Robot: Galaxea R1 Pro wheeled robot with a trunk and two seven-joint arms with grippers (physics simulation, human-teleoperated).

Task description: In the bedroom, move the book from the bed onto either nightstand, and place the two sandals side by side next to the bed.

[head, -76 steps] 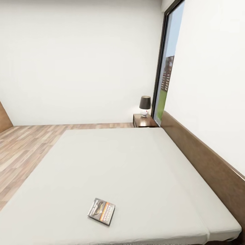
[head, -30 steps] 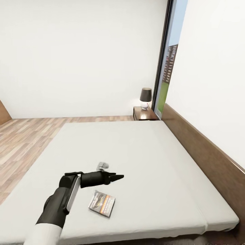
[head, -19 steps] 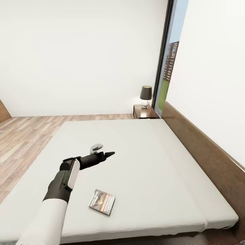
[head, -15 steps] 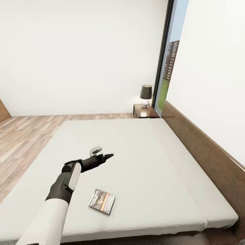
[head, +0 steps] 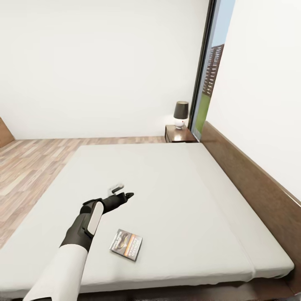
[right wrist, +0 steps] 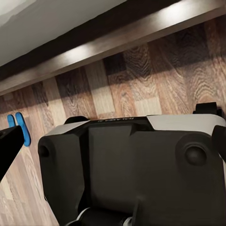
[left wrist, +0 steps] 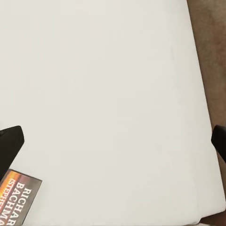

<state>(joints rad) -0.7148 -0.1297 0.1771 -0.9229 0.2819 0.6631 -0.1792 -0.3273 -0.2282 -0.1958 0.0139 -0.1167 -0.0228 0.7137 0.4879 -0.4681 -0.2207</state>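
A: Book (head: 126, 244) first, I'd say. It is lying flat on the bed (head: 167, 188), near the side edge closest to the robot, cover up.

B: And the left gripper (head: 124, 195) is hanging over the mattress just past the book, not touching it. In the left wrist view the two fingertips are sitting at opposite edges of the frame, so the jaws are standing wide apart with nothing between them.

A: That same view is catching one corner of the book (left wrist: 16, 197), close to one fingertip. So the reach is overshooting a little, to my eye.

B: Then the next move is asking the arm to draw in over the cover, drop until the fingers are straddling an edge, and pinch. A thin paperback on a soft mattress is looking hard to get under.

A: After that it is heading for the nightstand (head: 179, 134), far off beside the headboard, with a lamp (head: 180, 114) on it.

B: What about the right gripper (right wrist: 113, 136)?

A: It is pointing down at the wood floor (right wrist: 179, 70) by the robot's base, fingertips set wide, holding nothing. The blue sandals (right wrist: 19, 127) are lying side by side there near the bed frame.
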